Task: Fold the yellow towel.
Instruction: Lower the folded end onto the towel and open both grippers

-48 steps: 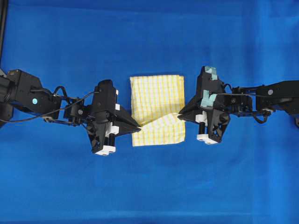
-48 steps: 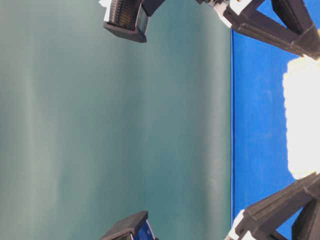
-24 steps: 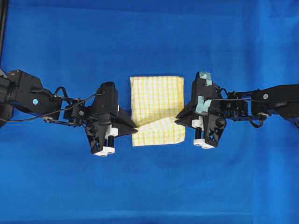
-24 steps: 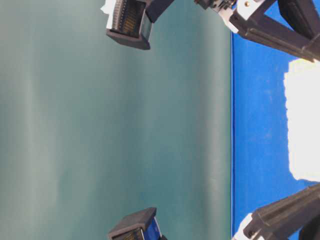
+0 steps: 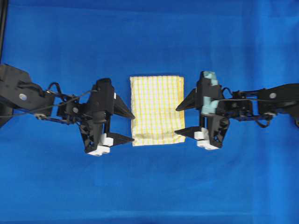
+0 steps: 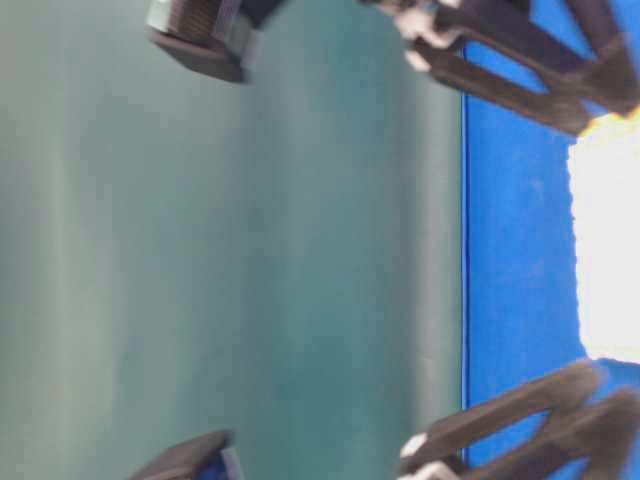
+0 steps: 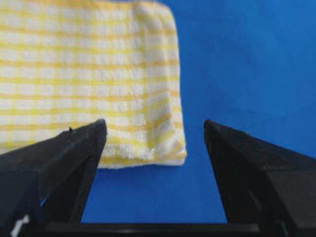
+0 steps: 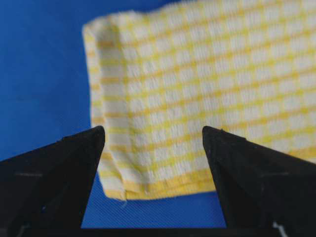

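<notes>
While I watch from overhead, the blue table cover (image 5: 149, 186) fills nearly the whole view, and the yellow towel (image 5: 157, 110) lies flat at about its middle, folded into a neat upright rectangle with square corners. I've got my left arm (image 5: 28, 95) coming in from the left edge and my right arm (image 5: 271, 98) from the right edge, both stretched toward the cloth. On the left, the left gripper (image 5: 130, 127) sits just beside the towel's left edge with its jaws spread wide, one finger near the middle of that edge and the other by the near corner, nothing between them. From the left wrist camera I see both black fingers (image 7: 59, 163) apart, the towel's corner (image 7: 148, 123) lying on the blue between and beyond them. Over on the right, the right gripper (image 5: 179, 121) mirrors that, jaws spread wide beside the towel's right edge, empty as well. Its wrist camera shows the checked cloth (image 8: 197, 98) past two separated fingertips (image 8: 237, 168), with a layered hem at the near corner. At table level the picture is blurred; I can only make out dark finger shapes and an overexposed bright patch (image 6: 605, 250) on the blue.
</notes>
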Controlling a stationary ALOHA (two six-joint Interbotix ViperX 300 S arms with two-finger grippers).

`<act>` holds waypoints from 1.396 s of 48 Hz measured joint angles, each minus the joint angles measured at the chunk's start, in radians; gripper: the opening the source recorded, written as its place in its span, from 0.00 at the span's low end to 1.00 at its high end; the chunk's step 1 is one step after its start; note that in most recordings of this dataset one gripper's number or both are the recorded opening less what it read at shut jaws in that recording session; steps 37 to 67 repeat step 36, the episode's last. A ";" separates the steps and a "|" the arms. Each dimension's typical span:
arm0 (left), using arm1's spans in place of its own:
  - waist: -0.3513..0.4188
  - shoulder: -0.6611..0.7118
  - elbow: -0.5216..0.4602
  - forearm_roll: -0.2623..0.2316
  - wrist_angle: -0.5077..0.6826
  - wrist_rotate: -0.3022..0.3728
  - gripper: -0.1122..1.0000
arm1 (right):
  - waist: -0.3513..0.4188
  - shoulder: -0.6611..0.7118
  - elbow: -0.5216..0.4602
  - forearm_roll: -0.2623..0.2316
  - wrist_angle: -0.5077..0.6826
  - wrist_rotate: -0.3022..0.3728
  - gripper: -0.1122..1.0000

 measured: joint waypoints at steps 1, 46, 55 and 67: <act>0.002 -0.014 0.000 0.002 0.012 0.002 0.76 | 0.000 -0.014 0.002 -0.005 0.006 -0.006 0.81; 0.023 -0.680 0.298 0.009 0.127 0.129 0.74 | -0.077 -0.870 0.302 -0.106 0.356 -0.107 0.80; 0.023 -0.680 0.298 0.009 0.127 0.129 0.74 | -0.077 -0.870 0.302 -0.106 0.356 -0.107 0.80; 0.023 -0.680 0.298 0.009 0.127 0.129 0.74 | -0.077 -0.870 0.302 -0.106 0.356 -0.107 0.80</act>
